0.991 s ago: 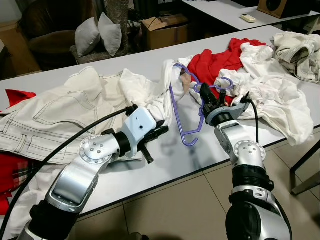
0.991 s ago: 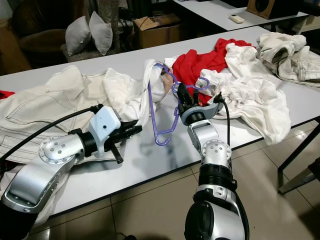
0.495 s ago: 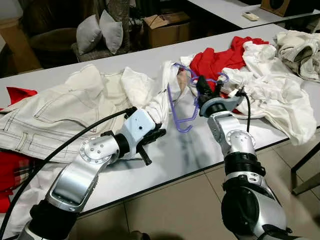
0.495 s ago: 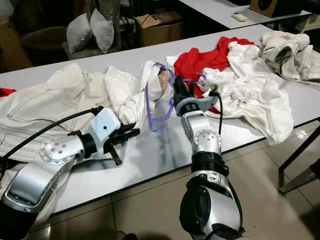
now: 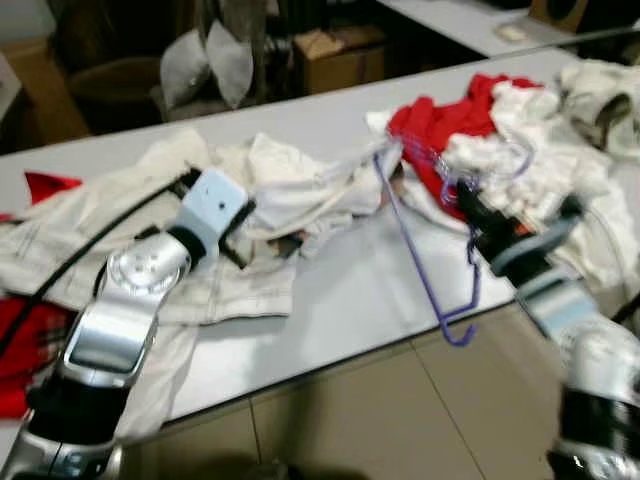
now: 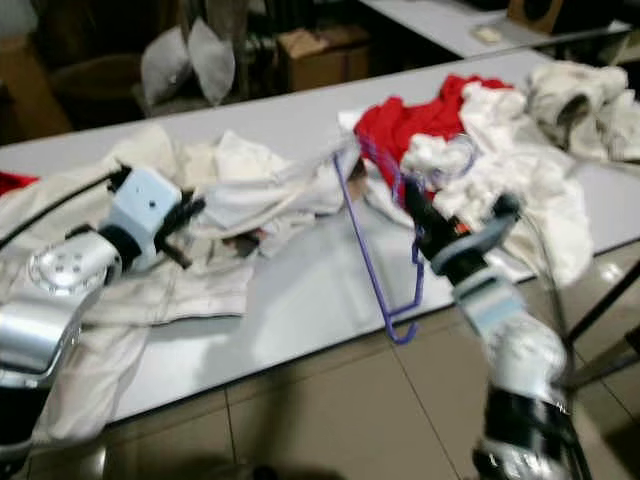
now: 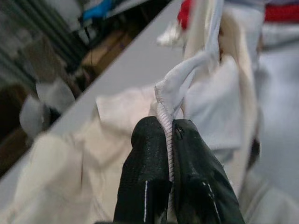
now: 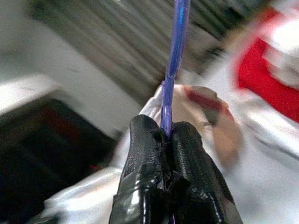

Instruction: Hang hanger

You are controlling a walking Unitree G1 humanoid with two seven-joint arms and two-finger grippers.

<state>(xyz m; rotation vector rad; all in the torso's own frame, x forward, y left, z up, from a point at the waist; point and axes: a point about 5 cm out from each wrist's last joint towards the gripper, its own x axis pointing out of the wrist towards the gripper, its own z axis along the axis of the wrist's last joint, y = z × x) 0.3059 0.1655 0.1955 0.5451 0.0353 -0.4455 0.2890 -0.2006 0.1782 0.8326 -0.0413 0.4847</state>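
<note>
- Two claws are at work, each pinched tight on its own thing. The right gripper has its fingers closed on a thin bar of the purple hanger, with no gap showing between the pads in the right wrist view.
- From that grip the hanger runs two ways. One end slants up and away toward the garments, where it is caught in the cloth. The other end drops down past the edge of the grey table and ends in a small curl that hangs over the floor.
- So the hanger's long axis lies slanted, far end toward the left arm's side, near end low and in front of the right claw.
- The left gripper is shut on a ribbed edge of the white garment, seemingly a neckline, and holds it up off the pile.
- The relation that matters: the pinched neckline sits well off to the left of the right claw, and the hanger's upper end points toward that same stretch of cloth. My judgement is that the hanger is being drawn out of the garment the left claw holds.
- Beyond the right claw lie a red garment and more white clothes.
- No brand, label or writing can be read; the head views are blurred.
</note>
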